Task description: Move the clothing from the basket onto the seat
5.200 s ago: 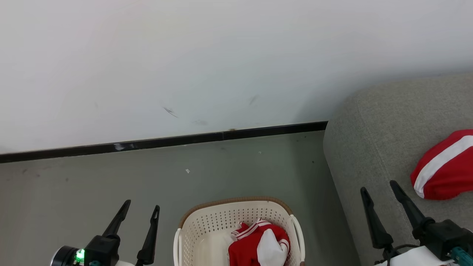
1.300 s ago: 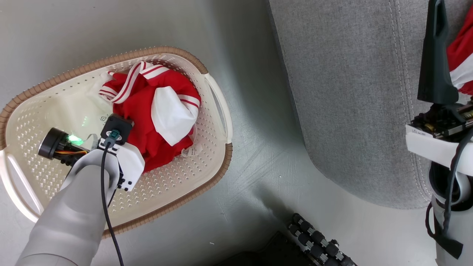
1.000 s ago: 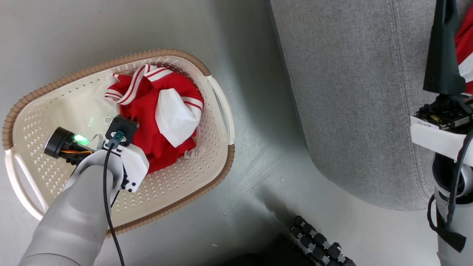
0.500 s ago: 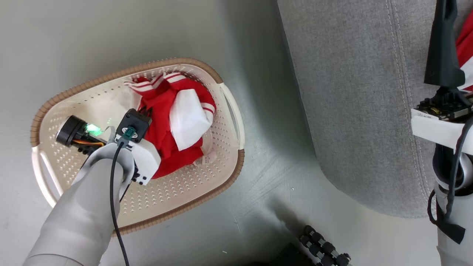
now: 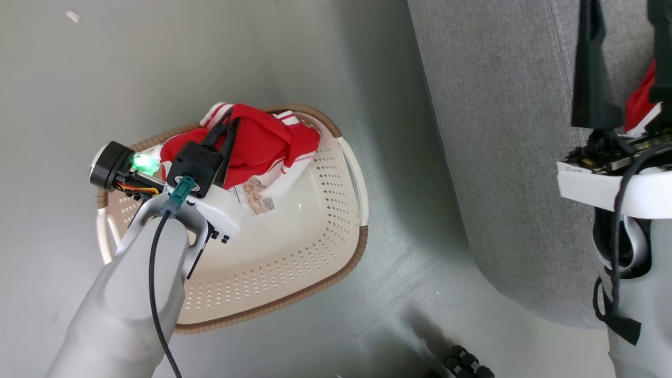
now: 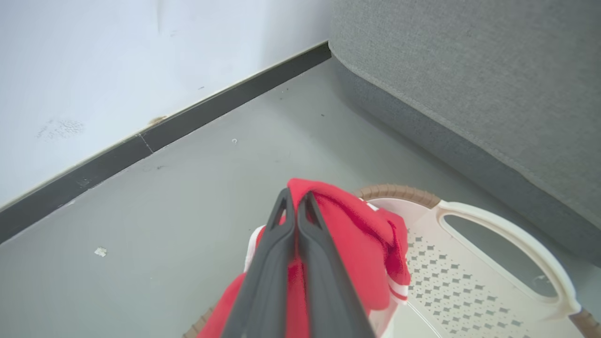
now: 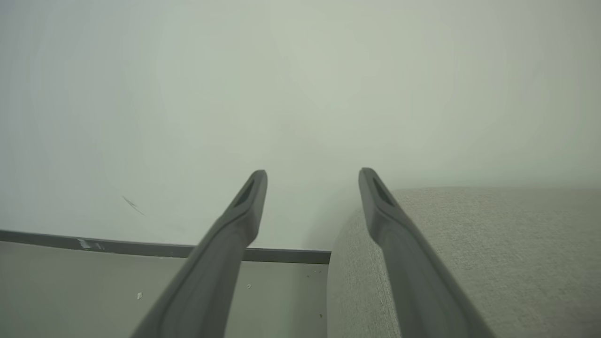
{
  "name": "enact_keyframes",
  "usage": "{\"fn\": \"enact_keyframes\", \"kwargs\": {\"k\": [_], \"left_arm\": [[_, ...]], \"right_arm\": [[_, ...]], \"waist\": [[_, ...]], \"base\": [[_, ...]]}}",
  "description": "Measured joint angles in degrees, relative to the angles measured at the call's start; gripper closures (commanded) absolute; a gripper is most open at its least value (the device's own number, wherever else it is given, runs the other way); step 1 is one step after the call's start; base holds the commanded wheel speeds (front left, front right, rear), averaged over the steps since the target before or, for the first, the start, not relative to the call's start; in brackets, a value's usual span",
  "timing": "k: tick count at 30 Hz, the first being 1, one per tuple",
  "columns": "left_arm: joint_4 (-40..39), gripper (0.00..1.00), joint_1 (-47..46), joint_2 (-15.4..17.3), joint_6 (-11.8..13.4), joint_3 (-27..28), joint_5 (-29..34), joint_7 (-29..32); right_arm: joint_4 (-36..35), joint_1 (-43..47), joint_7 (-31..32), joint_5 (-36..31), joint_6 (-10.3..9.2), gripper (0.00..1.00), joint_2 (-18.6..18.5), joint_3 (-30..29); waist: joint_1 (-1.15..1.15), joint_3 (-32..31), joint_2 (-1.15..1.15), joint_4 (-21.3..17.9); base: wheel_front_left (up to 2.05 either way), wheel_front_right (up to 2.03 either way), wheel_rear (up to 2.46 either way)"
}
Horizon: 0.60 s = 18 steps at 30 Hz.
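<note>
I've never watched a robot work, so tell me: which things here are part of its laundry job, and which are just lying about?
Part of the job: red garment, pinched by the left gripper; basket; grey seat; second red garment on the seat; right gripper, open.
Just there: white scrap on the floor; black skirting board; wall.

Grey forearm, black cable (green lamp)
</note>
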Motion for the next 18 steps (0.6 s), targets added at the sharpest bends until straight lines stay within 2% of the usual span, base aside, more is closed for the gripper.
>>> {"fn": "enact_keyframes", "kwargs": {"k": [7,18], "left_arm": [[-8.69,1.00,3.83,0.78,0.79,1.98,-1.12,-0.01],[-18.02,1.00,9.76,2.67,1.44,6.16,-3.76,-0.13]], "right_arm": [[2.40,0.07,0.00,-1.07,0.00,0.00,-0.11,1.76],[6.65,0.99,0.00,-2.69,0.00,0.00,-0.26,5.97]], "waist": [[0.00,-3.62,0.00,1.86],[0.00,-10.37,0.00,4.55]], "base": [[0.00,0.00,0.00],[0.00,0.00,0.00]]}}
